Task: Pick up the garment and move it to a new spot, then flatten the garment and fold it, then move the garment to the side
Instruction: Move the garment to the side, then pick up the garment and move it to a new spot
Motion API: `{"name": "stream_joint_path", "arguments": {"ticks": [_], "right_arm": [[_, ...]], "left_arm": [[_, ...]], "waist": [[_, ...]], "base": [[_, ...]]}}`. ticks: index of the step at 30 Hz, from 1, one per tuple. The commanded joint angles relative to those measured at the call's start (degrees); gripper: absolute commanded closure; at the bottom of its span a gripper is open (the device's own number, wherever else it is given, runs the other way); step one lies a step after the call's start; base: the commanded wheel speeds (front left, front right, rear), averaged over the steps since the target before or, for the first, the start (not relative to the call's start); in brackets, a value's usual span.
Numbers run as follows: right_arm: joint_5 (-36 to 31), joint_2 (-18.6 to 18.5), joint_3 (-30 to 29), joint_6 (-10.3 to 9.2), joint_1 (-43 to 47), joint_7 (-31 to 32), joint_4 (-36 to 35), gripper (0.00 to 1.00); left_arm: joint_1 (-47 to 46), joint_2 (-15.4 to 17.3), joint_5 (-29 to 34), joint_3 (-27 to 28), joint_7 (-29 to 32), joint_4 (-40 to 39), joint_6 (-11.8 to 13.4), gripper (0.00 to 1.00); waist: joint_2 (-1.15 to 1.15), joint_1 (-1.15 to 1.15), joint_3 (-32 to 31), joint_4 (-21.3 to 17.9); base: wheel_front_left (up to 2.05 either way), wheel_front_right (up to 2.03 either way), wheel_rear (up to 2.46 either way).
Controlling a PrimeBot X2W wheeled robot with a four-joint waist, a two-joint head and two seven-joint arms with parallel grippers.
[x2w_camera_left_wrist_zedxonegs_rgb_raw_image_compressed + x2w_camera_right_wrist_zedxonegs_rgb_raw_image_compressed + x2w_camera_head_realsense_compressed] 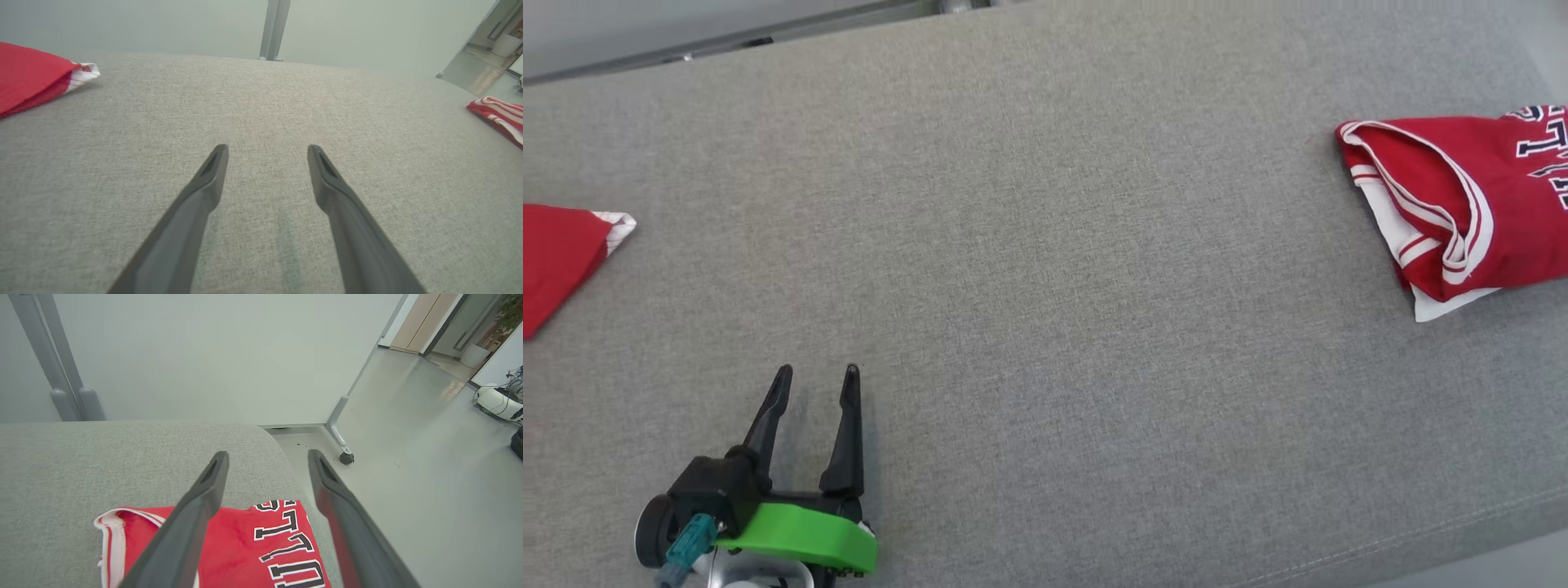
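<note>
Both jaws stood apart, nothing held.
I saw the left gripper [818, 371] over bare grey cushion [1045, 245], the right gripper [267, 454] above the folded red jersey [241, 539] at its right end; another red cloth [556, 253] lay far left.

Red garment [1445, 175] with white stripes, dark lettering; grey woven surface [1045, 269]

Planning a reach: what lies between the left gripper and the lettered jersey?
Bare grey surface, in the head view, from the left gripper to the jersey; nothing lies on that stretch.
</note>
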Motion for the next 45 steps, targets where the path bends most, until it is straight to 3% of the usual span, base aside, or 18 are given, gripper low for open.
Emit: {"name": "stream_joint_path", "arguments": {"ticks": [1,5,9,15,20,29,34,45], "right_arm": [[0.7,-0.5,0.1,-0.04,3.0,-1.7,-1.3,0.0],[2.1,-1.8,-0.5,-0.04,10.7,-5.0,-7.3,0.0],[1.7,-1.4,-6.0,-0.03,22.0,-6.8,-15.1,0.0],[-3.1,8.2,-17.7,-0.04,40.3,-7.3,-30.8,0.0],[-10.2,16.1,-21.0,-0.04,52.4,-7.2,-40.6,0.0],[-15.8,24.3,-19.3,-0.05,59.9,-7.3,-43.5,0.0],[-16.8,25.5,-17.6,-0.05,60.5,-7.3,-43.4,0.0],[-17.5,26.4,-15.1,-0.04,60.3,-7.3,-42.0,0.0]], "left_arm": [[1.3,-0.3,-0.6,0.8,-0.7,0.5,0.4,0.0],[3.0,-0.6,-1.6,1.7,-1.8,2.4,0.0,0.0],[4.4,-0.6,-1.7,2.4,-2.5,4.0,-0.3,0.0],[6.8,0.6,-1.5,4.4,-2.9,5.3,-1.0,0.0],[7.5,1.1,-0.9,6.0,-2.9,6.0,-2.4,0.0],[8.4,-0.5,1.4,7.7,-2.9,8.6,-6.1,0.0],[8.8,-1.4,2.1,8.2,-2.9,10.4,-7.6,0.0],[7.2,-2.7,2.9,9.6,-2.9,11.6,-8.4,0.0]], "waist": [[0.63,0.0,-6.1,3.4],[0.63,0.0,-10.4,6.9],[0.63,0.0,-14.2,10.8],[0.63,0.0,-18.1,14.0],[0.63,0.0,-19.5,15.7],[0.63,0.0,-21.5,15.5],[0.63,0.0,-22.0,14.6],[0.63,0.0,-22.0,13.7]], "base": [[0.0,0.0,0.0],[0.0,0.0,0.0],[0.0,0.0,0.0],[0.0,0.0,0.0],[0.0,0.0,0.0],[0.0,0.0,0.0],[0.0,0.0,0.0],[0.0,0.0,0.0]]}}
